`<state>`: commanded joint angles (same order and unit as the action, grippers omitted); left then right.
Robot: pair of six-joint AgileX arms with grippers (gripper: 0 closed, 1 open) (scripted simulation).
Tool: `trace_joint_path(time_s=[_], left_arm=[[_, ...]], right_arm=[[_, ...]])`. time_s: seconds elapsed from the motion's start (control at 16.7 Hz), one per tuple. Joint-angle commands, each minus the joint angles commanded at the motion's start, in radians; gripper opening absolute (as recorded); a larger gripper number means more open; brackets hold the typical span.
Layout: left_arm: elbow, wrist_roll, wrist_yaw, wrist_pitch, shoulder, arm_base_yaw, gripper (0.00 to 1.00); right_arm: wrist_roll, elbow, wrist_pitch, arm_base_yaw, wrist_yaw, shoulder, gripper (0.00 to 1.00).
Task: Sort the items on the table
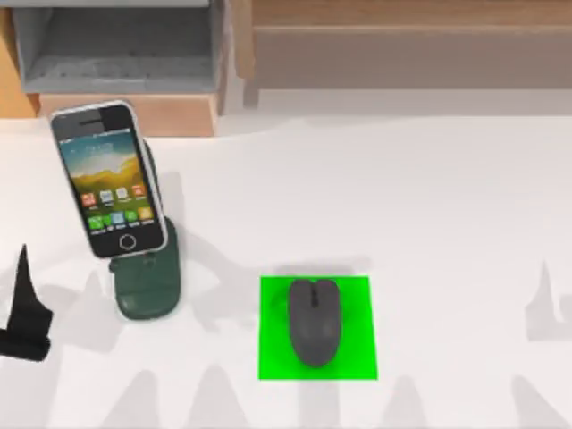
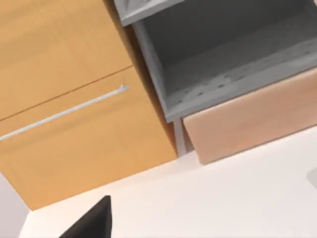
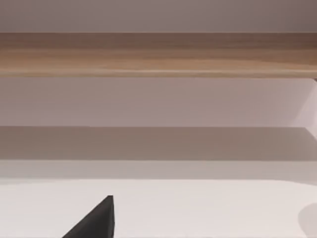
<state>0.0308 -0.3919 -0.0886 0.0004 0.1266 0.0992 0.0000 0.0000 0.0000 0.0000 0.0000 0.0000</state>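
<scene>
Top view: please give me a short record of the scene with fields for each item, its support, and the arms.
phone: leaning on dark green stand, table's left side
mouse: lying on green square, near the middle
table: white, shelf units along its far edge
left gripper: at left edge, apart from phone
right arm: parked

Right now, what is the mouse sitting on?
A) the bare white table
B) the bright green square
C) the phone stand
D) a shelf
B: in the top view the dark grey mouse lies inside the bright green square, with green showing on every side of it, while the smartphone leans on the dark green phone stand off to the table's left.
</scene>
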Motion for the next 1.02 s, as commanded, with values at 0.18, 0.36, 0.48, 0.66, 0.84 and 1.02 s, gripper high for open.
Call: trace_joint_path(time_s=[0.18,0.36,0.48,0.66,0.84,1.02], left_arm=[[-0.019,0.227,0.049,0.000,-0.070,-0.057,1.00],[-0.029,0.358,0.080,0.000,-0.115,-0.091,1.00],[-0.031,0.392,0.089,0.000,-0.127,-0.099,1.00],[-0.031,0.392,0.089,0.000,-0.127,-0.099,1.00],[-0.031,0.392,0.089,0.000,-0.127,-0.099,1.00],[-0.031,0.392,0.089,0.000,-0.127,-0.099,1.00]], right_arm=[[0.000,0.000,0.000,0.000,0.000,0.000,1.00],[0.000,0.000,0.000,0.000,0.000,0.000,1.00],[0.000,0.000,0.000,0.000,0.000,0.000,1.00],[0.000,0.000,0.000,0.000,0.000,0.000,1.00],[0.000,0.000,0.000,0.000,0.000,0.000,1.00],[-0.001,-0.008,0.018,-0.020,-0.012,0.030,1.00]])
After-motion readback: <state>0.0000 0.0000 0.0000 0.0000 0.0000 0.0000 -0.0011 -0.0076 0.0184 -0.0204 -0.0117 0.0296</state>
